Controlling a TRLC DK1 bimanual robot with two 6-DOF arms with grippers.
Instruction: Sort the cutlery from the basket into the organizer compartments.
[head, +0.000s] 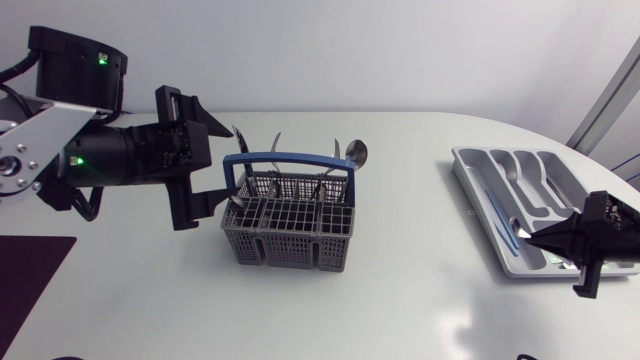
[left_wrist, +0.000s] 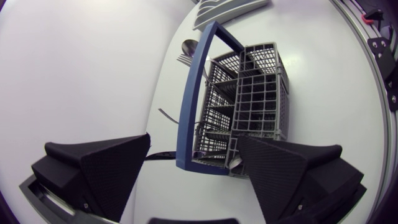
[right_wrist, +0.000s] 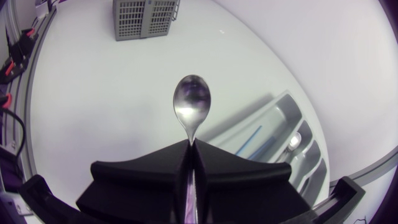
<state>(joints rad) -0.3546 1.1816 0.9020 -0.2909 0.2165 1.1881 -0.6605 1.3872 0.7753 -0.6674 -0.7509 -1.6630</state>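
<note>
Clamped right fingers (right_wrist: 146, 171) on spoon (right_wrist: 192, 99) at organizer (head: 462, 158), counter's (head: 400, 300) right edge, likely for dropping; spread left fingers (left_wrist: 106, 168) wide at basket's (left_wrist: 261, 93) end, perhaps steadying it.

No lettering or number is legible; the basket (head: 290, 245) and organizer (head: 476, 195) look unmarked, as far as visible.

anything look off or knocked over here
Nothing stands out: the basket stands upright with cutlery in it, the organizer lies flat, and the right gripper is shut on a spoon.
</note>
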